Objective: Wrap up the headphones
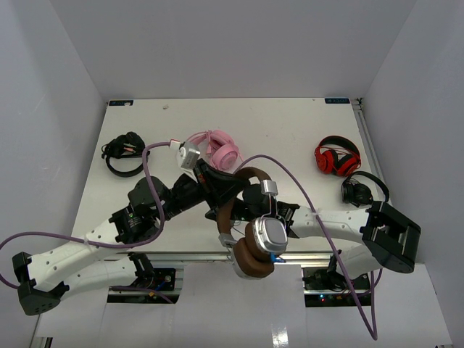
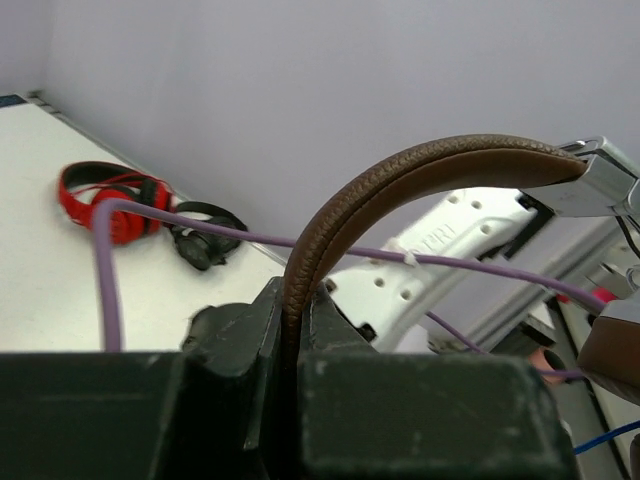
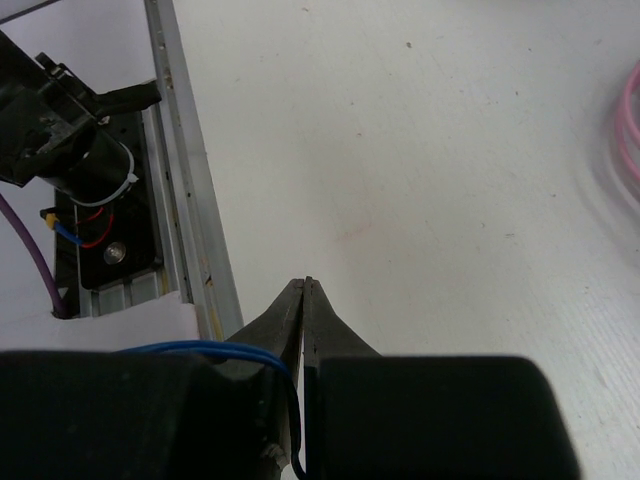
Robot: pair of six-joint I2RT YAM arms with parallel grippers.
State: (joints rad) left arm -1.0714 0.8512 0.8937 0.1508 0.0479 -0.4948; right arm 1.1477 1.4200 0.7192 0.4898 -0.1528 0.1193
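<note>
The brown headphones (image 1: 259,243) are up in the air at the lower middle of the top view, over the near edge of the white counter (image 1: 290,123). Their silver cups and fat brown pads hang at the bottom. The brown headband (image 2: 400,175) bends up over them.

The left arm (image 1: 72,255) reaches in from the lower left. The left jaws are pinching the headband tight near its middle (in the left wrist view the band runs right down between them).

The right arm (image 1: 333,225) comes in from the lower right and goes under the headphones. The right jaws are pressed together. The thin blue cord (image 3: 200,348) slips into the crack between them, so they are pinching it.

Farther back on the counter lie pink headphones (image 1: 221,151) in the upper middle and red-and-black headphones (image 1: 337,158) at the upper right. A black pair (image 1: 123,154) lies at the upper left, and another black pair (image 1: 360,190) lies just below the red ones.
</note>
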